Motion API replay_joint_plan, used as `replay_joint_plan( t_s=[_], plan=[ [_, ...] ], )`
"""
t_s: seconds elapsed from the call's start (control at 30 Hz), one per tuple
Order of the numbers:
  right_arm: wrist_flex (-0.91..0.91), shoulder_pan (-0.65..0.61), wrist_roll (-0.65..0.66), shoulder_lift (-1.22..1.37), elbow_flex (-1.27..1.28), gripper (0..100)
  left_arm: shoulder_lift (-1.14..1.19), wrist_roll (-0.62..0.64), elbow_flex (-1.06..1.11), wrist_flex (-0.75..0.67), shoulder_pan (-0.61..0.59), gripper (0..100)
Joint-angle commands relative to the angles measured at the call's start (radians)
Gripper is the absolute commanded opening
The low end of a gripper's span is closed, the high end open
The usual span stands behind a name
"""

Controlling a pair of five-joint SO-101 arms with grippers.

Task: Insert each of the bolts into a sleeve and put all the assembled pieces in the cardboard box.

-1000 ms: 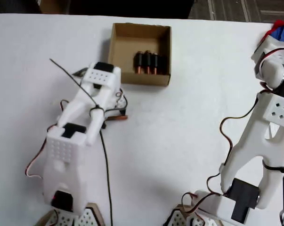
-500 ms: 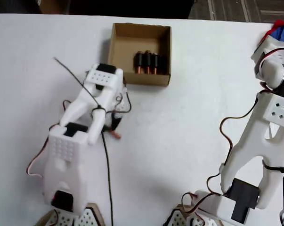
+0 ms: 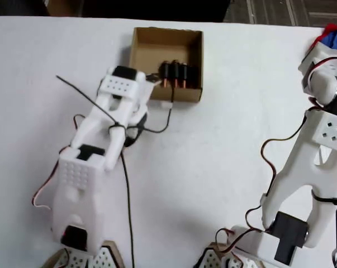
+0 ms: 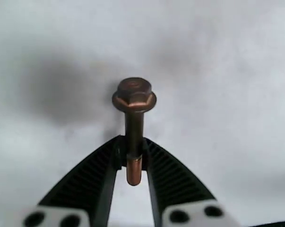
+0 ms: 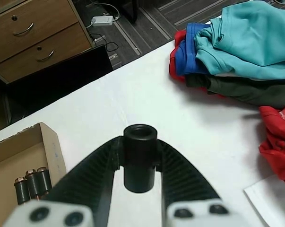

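While the left gripper (image 4: 133, 143) clamps a bolt (image 4: 134, 113) — copper-coloured — the right gripper (image 5: 139, 144) pinches a black sleeve (image 5: 140, 160).

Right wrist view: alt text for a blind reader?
The right gripper is shut on a black sleeve, its hollow end visible. Beyond it on the white table are a cardboard box holding three assembled pieces and a pile of clothes.

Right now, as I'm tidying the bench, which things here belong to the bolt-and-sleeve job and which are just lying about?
Job: bolt in the left gripper; sleeve in the right gripper; cardboard box; three assembled pieces inside it.
Lying about: pile of clothes; wooden drawers.
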Motion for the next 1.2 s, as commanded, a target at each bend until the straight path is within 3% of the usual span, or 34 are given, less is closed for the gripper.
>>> replay_joint_plan(
  t_s=[0.0,0.07,0.23,0.53,0.87,1.17],
  plan=[
    [-0.018,0.012,-0.005,-0.054,-0.005,2.0,-0.008,0.054,-0.056,0.005,0.000,17],
    [-0.018,0.012,-0.005,-0.054,-0.005,2.0,-0.008,0.078,-0.056,-0.017,0.000,23],
    [-0.016,0.012,-0.005,-0.056,-0.005,2.0,0.006,0.081,-0.047,-0.106,-0.008,21],
    [-0.016,0.013,-0.005,-0.062,-0.005,2.0,0.153,0.083,-0.056,-0.072,-0.014,21],
    [-0.015,0.013,-0.005,-0.061,-0.005,2.0,0.173,0.087,-0.275,-0.021,-0.012,21],
    [-0.015,0.013,-0.005,-0.062,-0.005,2.0,0.181,0.086,-0.274,-0.021,-0.023,21]
  ],
)
